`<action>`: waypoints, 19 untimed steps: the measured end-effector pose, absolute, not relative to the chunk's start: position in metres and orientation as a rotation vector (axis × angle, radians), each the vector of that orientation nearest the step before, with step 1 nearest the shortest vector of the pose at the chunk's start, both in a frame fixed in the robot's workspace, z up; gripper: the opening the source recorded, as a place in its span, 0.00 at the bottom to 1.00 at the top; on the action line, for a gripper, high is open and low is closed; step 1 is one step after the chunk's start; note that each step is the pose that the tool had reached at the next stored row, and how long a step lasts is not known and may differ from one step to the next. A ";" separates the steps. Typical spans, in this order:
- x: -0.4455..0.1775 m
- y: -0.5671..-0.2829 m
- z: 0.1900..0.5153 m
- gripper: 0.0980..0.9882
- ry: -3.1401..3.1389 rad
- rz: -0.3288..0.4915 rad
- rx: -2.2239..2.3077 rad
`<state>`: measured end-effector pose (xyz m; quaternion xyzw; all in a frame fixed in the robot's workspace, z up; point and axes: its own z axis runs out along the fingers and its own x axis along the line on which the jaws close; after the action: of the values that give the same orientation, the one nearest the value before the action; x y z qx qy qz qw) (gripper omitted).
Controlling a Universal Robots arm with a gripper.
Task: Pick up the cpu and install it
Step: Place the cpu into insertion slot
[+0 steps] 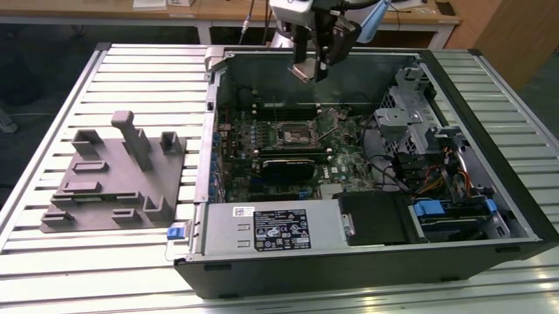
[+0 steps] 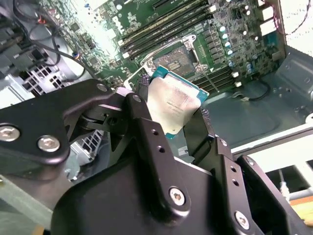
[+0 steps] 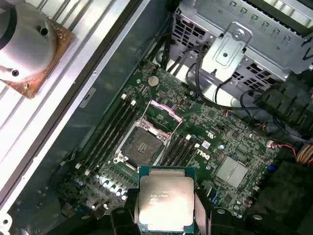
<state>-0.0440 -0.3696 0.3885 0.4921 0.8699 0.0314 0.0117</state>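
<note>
Slatted silver metal tabletop (image 1: 131, 275) underneath, open black computer case (image 1: 367, 278) lying on it, and high over the case's far end hangs the black 2-fingered gripper (image 1: 307, 65). Its fingers are pinched on the cpu (image 1: 305, 72), the small thin square chip with the silvery-grey metal face, caught by 2 opposite edges. In both wrist views the chip (image 2: 176, 98) (image 3: 165, 200) sits between the finger pads, well above the green motherboard (image 3: 220, 132).

Down below, apart from the chip, lies the dark square socket frame (image 1: 295, 136) with its metal bracket. In the first wrist view the frame (image 3: 144, 142) looks open and empty.

Now the risks. The hold is on thin edges only, so a jolt could let the chip slide or twist out. In the second wrist view it looks turned relative to the socket frame (image 2: 173, 61). Arriving rotated or tilted would, I'd judge, crush the fine contacts. The raised bracket and the long black memory slots (image 3: 112, 129) beside the frame could also snag a finger.
</note>
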 end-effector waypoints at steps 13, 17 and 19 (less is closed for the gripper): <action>-0.044 -0.369 0.387 0.50 2.591 0.095 1.724; -0.044 -0.368 0.387 0.50 2.552 0.094 1.780; -0.044 -0.368 0.387 0.50 2.532 0.093 1.807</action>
<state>-0.0440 -0.3682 0.3867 0.5807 0.8134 0.0300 0.0149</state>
